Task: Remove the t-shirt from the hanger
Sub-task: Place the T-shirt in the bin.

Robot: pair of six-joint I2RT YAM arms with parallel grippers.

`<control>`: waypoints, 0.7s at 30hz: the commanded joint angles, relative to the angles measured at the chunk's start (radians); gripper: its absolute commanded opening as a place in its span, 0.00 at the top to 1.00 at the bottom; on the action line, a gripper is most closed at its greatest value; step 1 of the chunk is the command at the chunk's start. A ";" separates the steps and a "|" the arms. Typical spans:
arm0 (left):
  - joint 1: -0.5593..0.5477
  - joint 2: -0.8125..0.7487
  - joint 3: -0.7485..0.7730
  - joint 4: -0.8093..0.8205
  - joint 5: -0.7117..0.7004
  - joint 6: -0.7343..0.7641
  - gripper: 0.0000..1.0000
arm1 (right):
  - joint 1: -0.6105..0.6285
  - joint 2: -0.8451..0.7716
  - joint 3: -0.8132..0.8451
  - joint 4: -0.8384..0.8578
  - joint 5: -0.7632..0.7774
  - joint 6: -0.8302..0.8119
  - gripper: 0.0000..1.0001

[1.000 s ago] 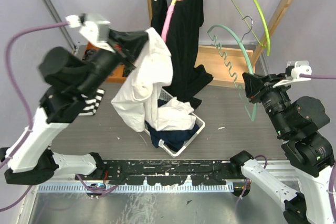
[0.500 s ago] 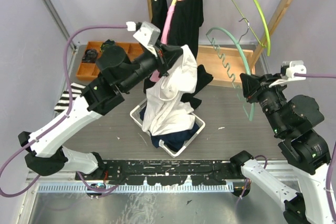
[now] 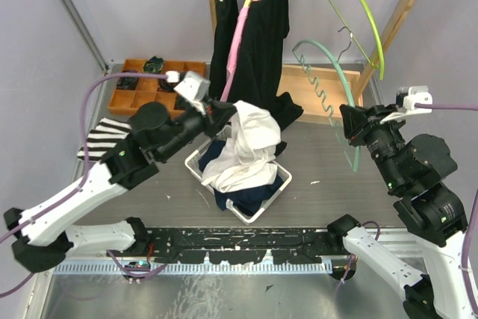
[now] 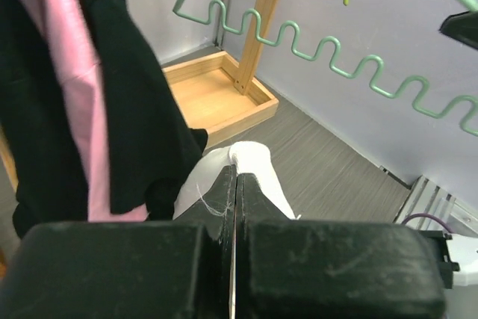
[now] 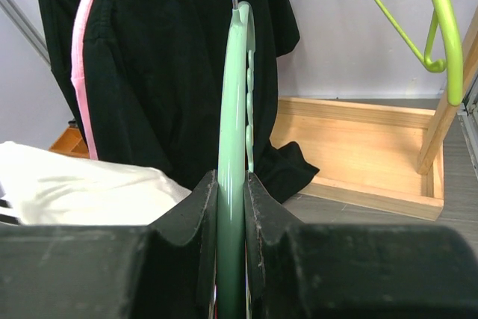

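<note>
My left gripper [image 3: 224, 112] is shut on a fold of the white t-shirt [image 3: 243, 151], which hangs from the jaws into the white basket [image 3: 282, 178]. In the left wrist view the white cloth [image 4: 254, 166] sticks out past the shut fingertips [image 4: 237, 177]. My right gripper [image 3: 357, 126] is shut on the mint green hanger [image 3: 334, 72] and holds it bare in the air at the right. In the right wrist view the green hanger bar [image 5: 231, 110] runs up between the jaws [image 5: 231, 184].
Black garments [image 3: 261, 42] and a pink one hang from the wooden rack [image 3: 403, 5] at the back. A lime green hanger [image 3: 366, 13] hangs there too. An orange tray [image 3: 138, 84] stands back left. A striped cloth [image 3: 101, 136] lies left. A wooden rack base [image 3: 317, 91] sits behind.
My left arm has swung right and down, lowering the white t-shirt from high at the left into the basket. The right gripper with the green hanger has barely moved.
</note>
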 commanded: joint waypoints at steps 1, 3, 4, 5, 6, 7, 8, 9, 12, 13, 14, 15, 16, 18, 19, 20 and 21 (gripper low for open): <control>-0.002 -0.141 -0.070 -0.046 -0.045 -0.049 1.00 | -0.005 0.009 -0.004 0.117 -0.014 -0.004 0.99; -0.002 -0.178 -0.098 -0.099 -0.044 -0.064 1.00 | -0.005 0.015 -0.005 0.118 -0.021 0.000 0.99; -0.003 -0.195 -0.115 -0.125 -0.045 -0.073 1.00 | -0.006 0.016 -0.006 0.120 -0.025 0.001 0.99; -0.002 -0.206 -0.128 -0.154 -0.046 -0.081 1.00 | -0.006 0.017 -0.007 0.121 -0.028 0.002 0.99; -0.002 -0.214 -0.144 -0.175 -0.047 -0.092 1.00 | -0.006 0.018 -0.008 0.122 -0.032 0.005 0.99; -0.002 -0.222 -0.166 -0.188 -0.047 -0.102 1.00 | -0.006 0.019 -0.012 0.124 -0.032 0.006 0.99; -0.002 -0.227 -0.187 -0.197 -0.045 -0.112 1.00 | -0.006 0.019 -0.015 0.126 -0.032 0.009 0.99; -0.003 -0.233 -0.211 -0.203 -0.045 -0.123 1.00 | -0.006 0.021 -0.019 0.128 -0.032 0.010 0.99; -0.002 -0.239 -0.278 -0.212 -0.054 -0.159 1.00 | -0.005 0.024 -0.022 0.129 -0.064 0.017 0.99; -0.003 -0.238 -0.298 -0.214 -0.061 -0.168 1.00 | -0.006 0.025 -0.021 0.128 -0.070 0.016 0.99; -0.003 -0.238 -0.316 -0.217 -0.075 -0.179 1.00 | -0.006 0.025 -0.021 0.129 -0.071 0.018 0.99; -0.003 -0.238 -0.335 -0.216 -0.085 -0.187 1.00 | -0.006 0.024 -0.022 0.129 -0.070 0.018 0.99; -0.003 -0.236 -0.352 -0.213 -0.097 -0.193 1.00 | -0.005 0.024 -0.020 0.129 -0.071 0.018 0.99; -0.003 -0.223 -0.374 -0.222 -0.130 -0.197 1.00 | -0.006 0.025 -0.019 0.128 -0.070 0.018 0.99; -0.002 -0.211 -0.375 -0.234 -0.149 -0.197 1.00 | -0.006 0.025 -0.019 0.129 -0.070 0.018 0.99; -0.003 -0.191 -0.374 -0.250 -0.169 -0.194 1.00 | -0.006 0.026 -0.019 0.129 -0.069 0.018 0.99; -0.004 -0.171 -0.369 -0.272 -0.189 -0.192 1.00 | -0.006 0.026 -0.018 0.130 -0.069 0.018 0.99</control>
